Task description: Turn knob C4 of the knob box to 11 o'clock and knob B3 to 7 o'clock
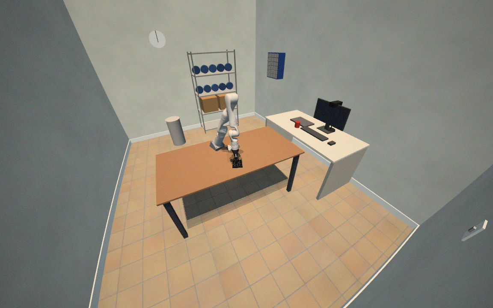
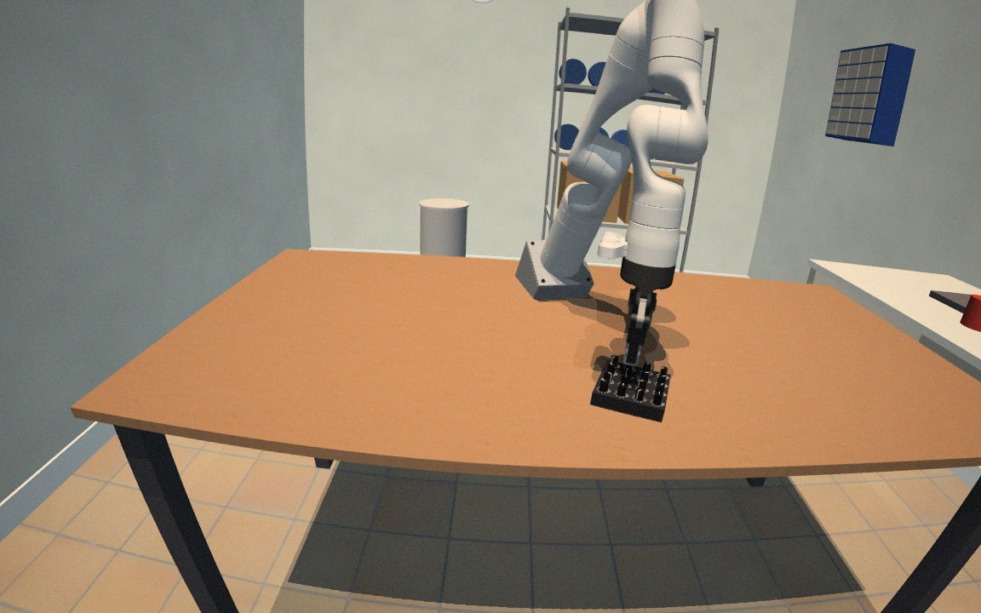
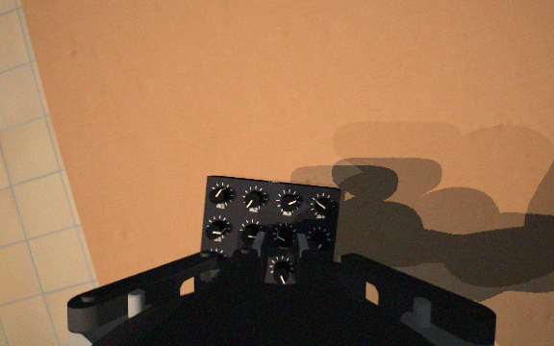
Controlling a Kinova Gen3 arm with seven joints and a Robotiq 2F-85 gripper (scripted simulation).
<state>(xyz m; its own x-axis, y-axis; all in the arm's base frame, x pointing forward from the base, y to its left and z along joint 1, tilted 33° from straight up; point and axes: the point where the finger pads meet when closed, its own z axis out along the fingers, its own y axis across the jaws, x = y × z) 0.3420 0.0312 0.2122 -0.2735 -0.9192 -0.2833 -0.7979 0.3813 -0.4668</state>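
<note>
The black knob box [image 1: 237,167] [image 2: 626,409] [image 3: 269,214] stands on the table. In the wrist view row A is at the top, with its names upright. My gripper [image 1: 236,158] [image 2: 633,359] [image 3: 281,247] points down over the box, fingers slightly open. Its fingertips frame knob B3 [image 3: 285,235] in the wrist view, left and right of it. I cannot tell how far down they reach beside it; no grip shows. B3's line is in shadow and seems to point to the upper left. C4 is hidden behind the gripper. Knob C3 [image 3: 282,269] shows its line pointing down, slightly right.
Neighbouring knobs B2 [image 3: 250,233] and B4 [image 3: 319,237] stand close outside the fingertips. The row A knobs lie above them in the wrist view. The wooden table [image 1: 187,168] [image 2: 364,358] [image 3: 162,120] surrounds the box. A white desk [image 1: 340,147] stands to the right.
</note>
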